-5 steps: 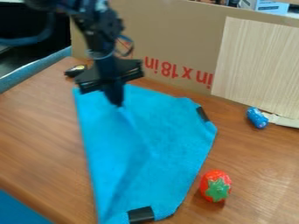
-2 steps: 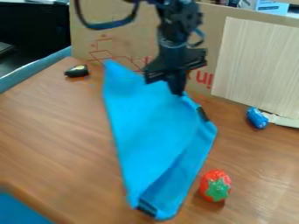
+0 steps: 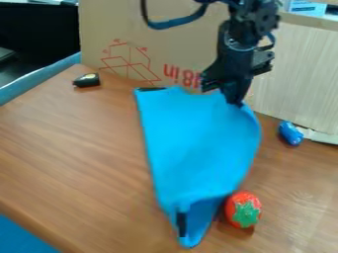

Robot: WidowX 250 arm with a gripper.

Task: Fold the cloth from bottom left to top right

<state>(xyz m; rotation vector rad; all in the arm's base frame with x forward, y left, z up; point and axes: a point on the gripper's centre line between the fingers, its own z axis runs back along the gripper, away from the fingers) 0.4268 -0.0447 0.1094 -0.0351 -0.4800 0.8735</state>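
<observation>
Just below the gripper [image 3: 235,103], closed on its edge, the cloth [image 3: 198,141] looks mid-fold; next, lower and release it.

The top edge crops the arm [image 3: 245,27] (cardboard [image 3: 129,29] too); the claw [image 3: 236,102] hides some cloth [image 3: 198,141].

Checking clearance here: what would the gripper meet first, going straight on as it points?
Pointing down, the gripper has the blue cloth at its tips; beyond that, likely the table, though height is unclear.
</observation>
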